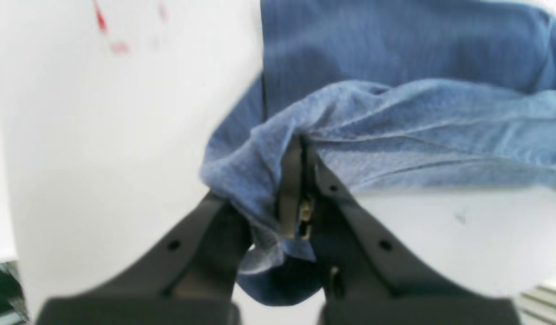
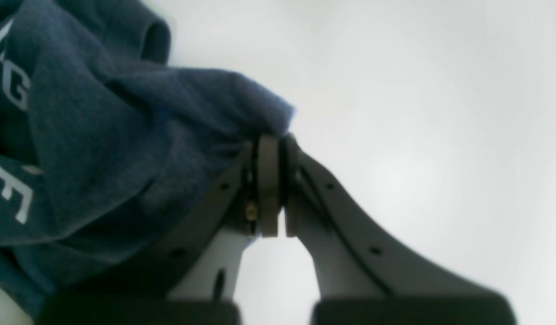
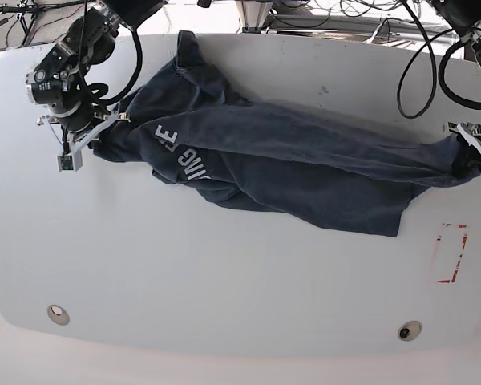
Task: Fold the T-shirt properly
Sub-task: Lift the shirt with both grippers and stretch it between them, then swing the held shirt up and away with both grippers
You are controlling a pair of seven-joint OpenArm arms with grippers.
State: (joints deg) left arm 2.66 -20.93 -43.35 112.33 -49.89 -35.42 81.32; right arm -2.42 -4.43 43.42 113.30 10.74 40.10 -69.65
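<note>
White table (image 3: pixel 224 281) with a rounded front edge, filling most of the base view. Lying on it: a dark T-shirt (image 3: pixel 305 172), stretched crumpled across the far half from left to right, white letters showing near its left end, a bunched part reaching toward the back edge. Also on the surface: red rectangle marks (image 3: pixel 451 253) near the right edge and two small round fittings (image 3: pixel 58 313) near the front, one left, one right.
</note>
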